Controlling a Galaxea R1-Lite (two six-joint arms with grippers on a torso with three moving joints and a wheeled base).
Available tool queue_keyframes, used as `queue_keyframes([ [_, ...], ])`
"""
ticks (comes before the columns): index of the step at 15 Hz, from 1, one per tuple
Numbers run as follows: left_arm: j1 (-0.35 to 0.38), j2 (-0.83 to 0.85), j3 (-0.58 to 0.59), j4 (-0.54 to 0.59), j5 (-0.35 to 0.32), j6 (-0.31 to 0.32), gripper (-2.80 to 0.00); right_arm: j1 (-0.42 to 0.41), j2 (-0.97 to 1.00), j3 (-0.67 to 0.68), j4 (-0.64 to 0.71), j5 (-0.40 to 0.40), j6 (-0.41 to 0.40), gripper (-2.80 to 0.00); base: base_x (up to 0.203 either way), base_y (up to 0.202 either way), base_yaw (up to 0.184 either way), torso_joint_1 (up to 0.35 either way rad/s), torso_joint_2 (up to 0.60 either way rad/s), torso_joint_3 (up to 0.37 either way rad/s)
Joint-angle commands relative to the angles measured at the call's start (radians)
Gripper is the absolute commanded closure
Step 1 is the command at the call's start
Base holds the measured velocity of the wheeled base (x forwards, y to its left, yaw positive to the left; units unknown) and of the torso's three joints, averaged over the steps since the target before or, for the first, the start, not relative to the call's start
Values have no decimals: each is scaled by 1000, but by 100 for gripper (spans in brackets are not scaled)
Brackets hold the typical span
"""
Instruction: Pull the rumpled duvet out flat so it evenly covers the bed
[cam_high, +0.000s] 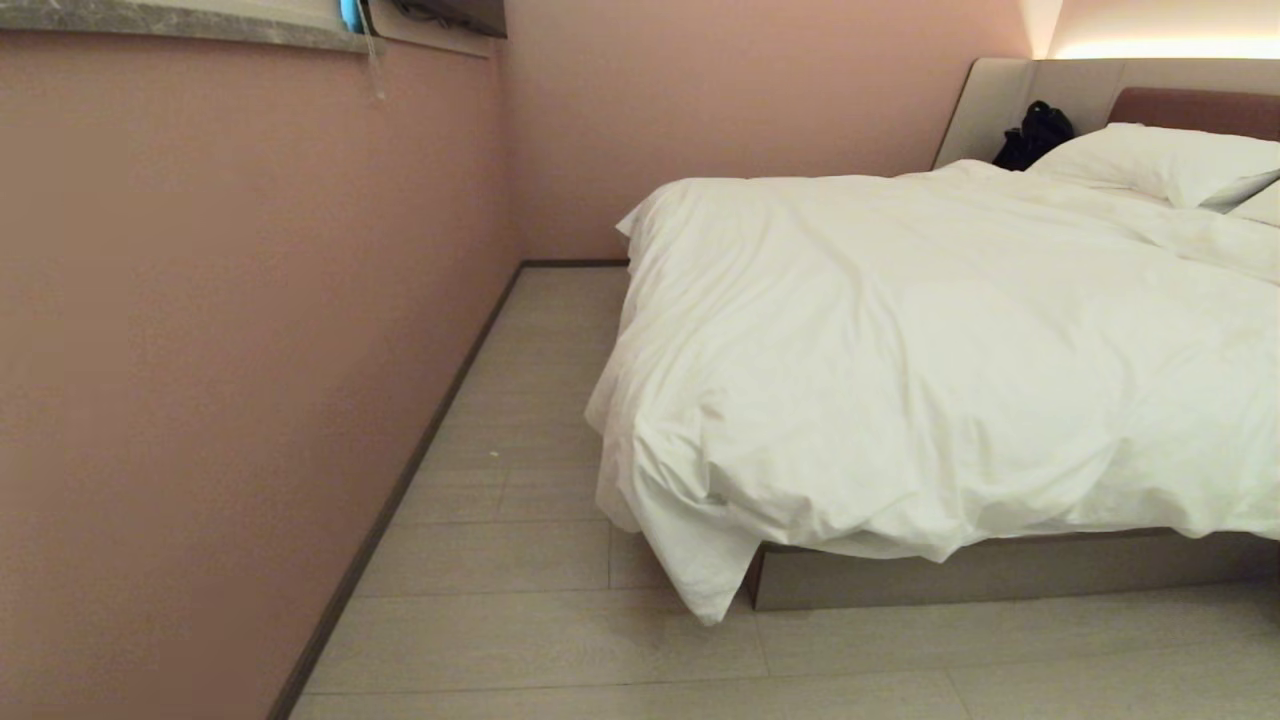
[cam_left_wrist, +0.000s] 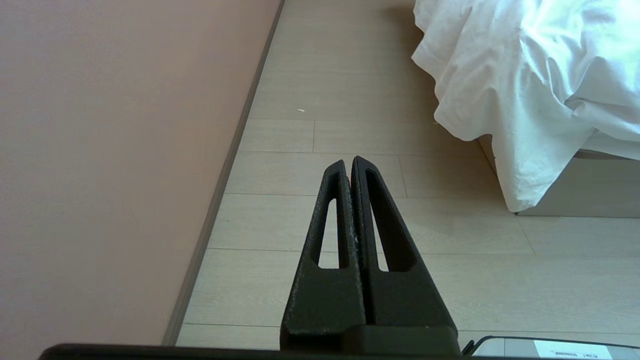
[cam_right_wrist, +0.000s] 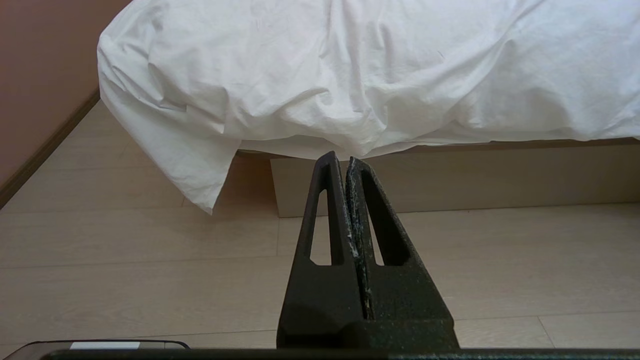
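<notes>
Writing: a white label with dark print shows on the robot's body at the edge of the left wrist view, too small to read; no other writing or brand shows.
Wall (cam_high: 230, 330): pink, along the left of the head view, with a dark skirting at its foot.
Floor (cam_high: 520, 620): pale wood planks between wall and bed.
Left end effector (cam_left_wrist: 348, 161): fingers pressed together, holding nothing, touching nothing; it hangs above the floor, well apart from the duvet.
Duvet (cam_high: 940, 350): white and rumpled, lying on the bed; its near-left corner droops over the bed's corner almost to the floor, and it is bunched along the foot edge.
Bed (cam_high: 1000, 570): grey-beige base showing below the duvet at the foot.
Right end effector (cam_right_wrist: 340, 159): fingers closed tight, empty; it points at the bed base just under the duvet's hanging edge, apart from both.
Pillows (cam_high: 1170, 160): white, at the head of the bed, far right.
Black bag (cam_high: 1035, 135): against the headboard surround, beside the pillows.
</notes>
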Motion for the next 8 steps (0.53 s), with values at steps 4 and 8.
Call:
queue_keyframes([
  [4, 1, 0, 0, 0, 1, -1, 0, 2, 0, 0, 1, -1, 1, 0, 0, 0, 0, 0, 0, 0],
  [8, 1, 0, 0, 0, 1, -1, 0, 0, 0, 0, 0, 0, 1, 0, 0, 0, 0, 0, 0, 0],
])
